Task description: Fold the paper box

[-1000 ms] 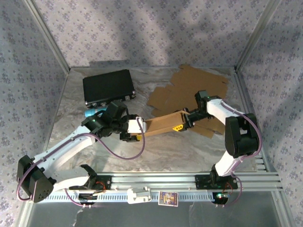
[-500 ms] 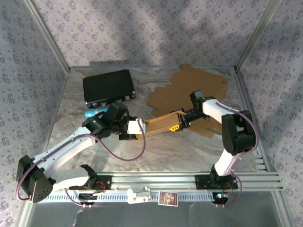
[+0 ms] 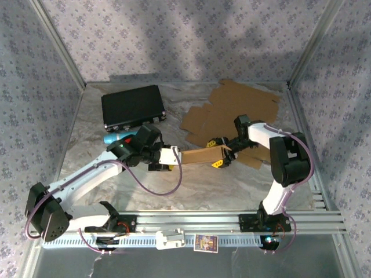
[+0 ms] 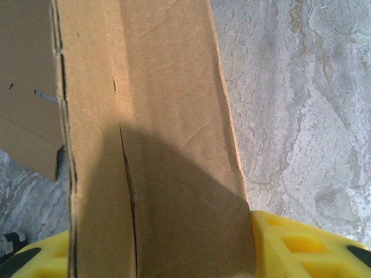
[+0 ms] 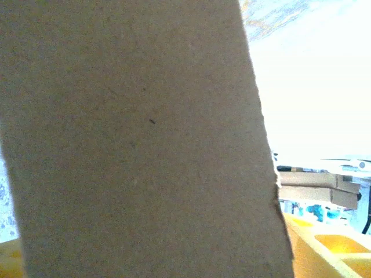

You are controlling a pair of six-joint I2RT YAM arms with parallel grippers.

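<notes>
The left gripper (image 3: pixel 173 156) is clamped on one end of the paper box (image 3: pixel 197 155), midway between the table's (image 3: pixel 232 185) side edges, apparently to steady it, while the right gripper (image 3: pixel 214 154) is set with jaws spread astride the other end.

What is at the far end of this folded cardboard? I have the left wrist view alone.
Observer: The right gripper is there, its jaws spread to either side of the end of the paper box.
Operator: Where is the rest of the cardboard?
Observer: A flat cardboard sheet lies on the table behind the box, toward the back right.
Operator: What else is out there?
Observer: A black case lies at the back left.
</notes>
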